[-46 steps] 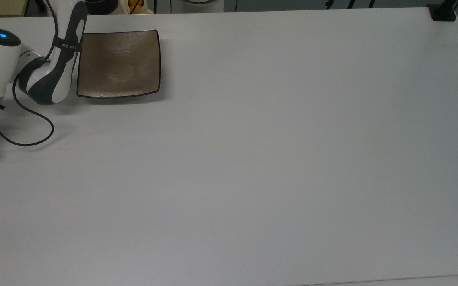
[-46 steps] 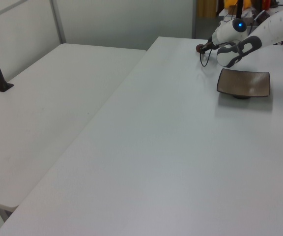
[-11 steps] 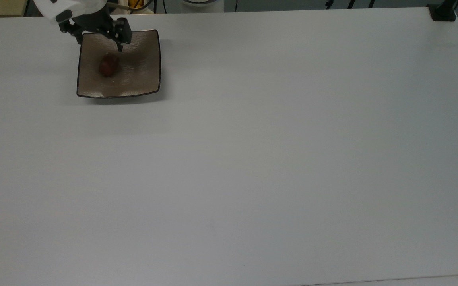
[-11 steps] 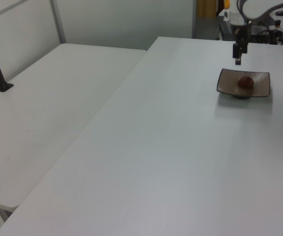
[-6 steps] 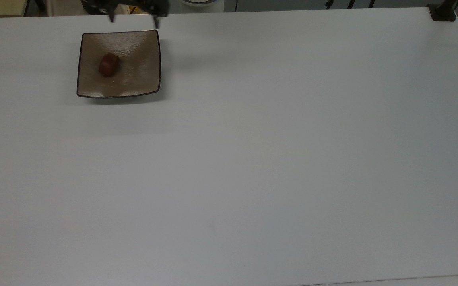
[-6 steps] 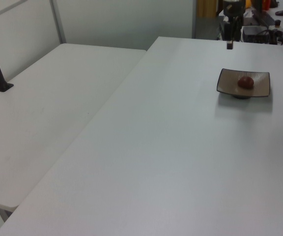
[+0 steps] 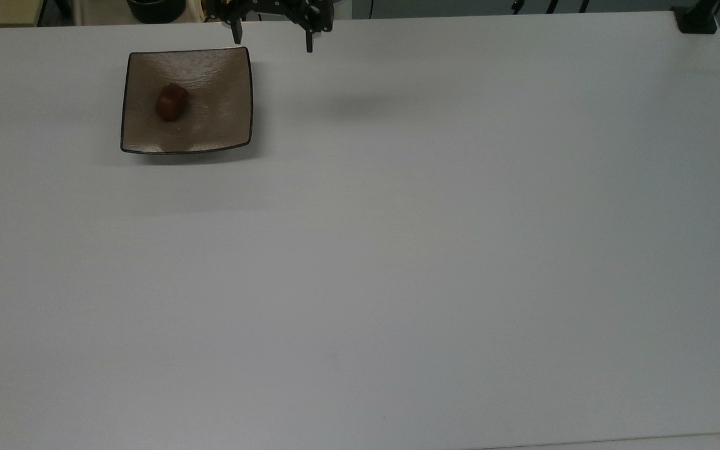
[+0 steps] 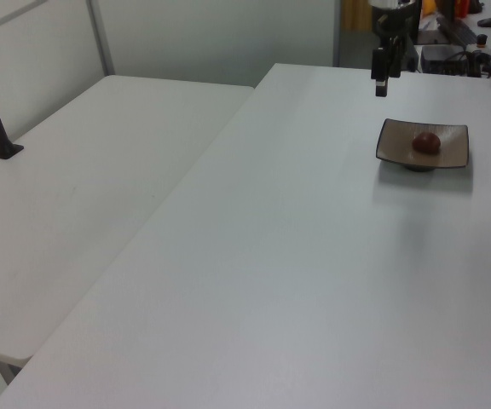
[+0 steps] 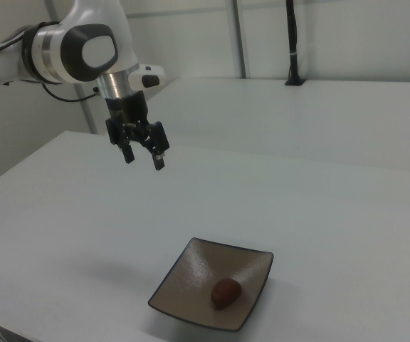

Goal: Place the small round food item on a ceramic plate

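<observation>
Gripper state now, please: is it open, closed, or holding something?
Gripper: open and holding nothing, raised above the white table, off to the side of the square brown plate.

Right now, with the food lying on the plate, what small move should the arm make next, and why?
Probably none beyond retreating: the small round food item already rests on the ceramic plate, and the pincer hangs open and empty, well above the table. I would lift it slightly further away.
</observation>
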Controlling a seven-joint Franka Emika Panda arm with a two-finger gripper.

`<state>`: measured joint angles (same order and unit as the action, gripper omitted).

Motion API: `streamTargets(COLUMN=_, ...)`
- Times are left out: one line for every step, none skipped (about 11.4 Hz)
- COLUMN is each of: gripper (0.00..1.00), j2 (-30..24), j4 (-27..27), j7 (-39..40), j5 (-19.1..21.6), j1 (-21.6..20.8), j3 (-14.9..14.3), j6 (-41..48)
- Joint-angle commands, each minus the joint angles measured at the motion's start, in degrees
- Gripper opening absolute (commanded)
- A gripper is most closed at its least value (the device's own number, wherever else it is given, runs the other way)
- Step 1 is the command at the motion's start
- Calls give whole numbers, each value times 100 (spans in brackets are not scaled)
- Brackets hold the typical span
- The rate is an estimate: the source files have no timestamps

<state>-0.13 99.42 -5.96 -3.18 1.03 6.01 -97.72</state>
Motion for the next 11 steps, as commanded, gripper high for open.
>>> streamTargets(gripper=100, j2=-5, j4=122, j7=-2, j5=-86, j1=-583, j3=-589, j6=-204)
streamTargets(gripper=100, j2=5, j4=122, j7=-2, j5=-86, j1=-752, j3=-775, j6=-213)
streamTargets(gripper=100, j2=5, j4=122, j7=-2, j5=-78, j1=-675, j3=-777, j6=-300)
streamTargets(gripper=100, j2=5, j4=122, j7=-11, j5=-17, j1=-587, j3=-760, j6=-335)
streamTargets(gripper=100, j2=-4, j4=113, j7=-63, j5=-7, j1=-578, j3=-751, j6=-344)
streamTargets(gripper=100, j2=5, j4=104, j7=-72, j5=1, j1=-578, j3=-742, j6=-362)
streamTargets(gripper=100, j2=13, j4=104, j7=-64, j5=1, j1=-560, j3=-742, j6=-380)
streamTargets(gripper=100, j2=5, j4=121, j7=-38, j5=62, j1=-543, j3=-742, j6=-388)
streamTargets(gripper=100, j2=5, j4=130, j7=-11, j5=254, j1=-482, j3=-742, j6=-380)
streamTargets(gripper=100, j2=5, j4=122, j7=-2, j5=291, j1=-481, j3=-742, j6=-388)
streamTargets(gripper=100, j2=13, j4=122, j7=-2, j5=291, j1=-481, j3=-742, j6=-388)
